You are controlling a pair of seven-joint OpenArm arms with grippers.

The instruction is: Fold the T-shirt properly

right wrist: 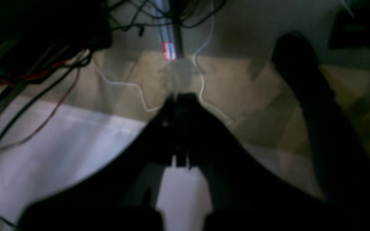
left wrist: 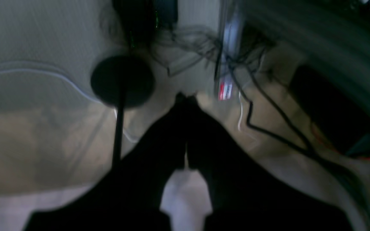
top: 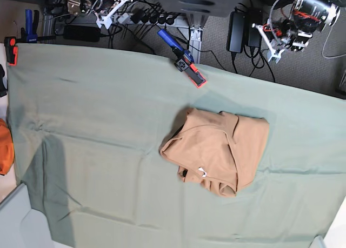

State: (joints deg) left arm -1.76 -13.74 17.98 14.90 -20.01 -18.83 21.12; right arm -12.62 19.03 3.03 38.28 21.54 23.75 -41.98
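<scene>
T-shirt: tan, short-sleeved, lying in a loose, uneven fold right of centre on the cloth in the base view; a small white tag shows near its lower edge.
Shirt's shape: roughly squarish bundle, layers overlapping, edges not lined up.
Green cloth: sage sheet covering the table, wrinkled at its left side; the shirt rests on it, well apart from every edge.
Clamps: a blue-and-orange clamp lies on the cloth's far edge, above the shirt; another one grips the far left corner.
Orange object: at the left border, partly cut off.
Left gripper: seen in its own wrist view, blurred, dark jaws pressed together with nothing between them, pointed at floor and cables.
Right gripper: in its wrist view, jaws likewise closed tight and empty, over floor and wiring.
</scene>
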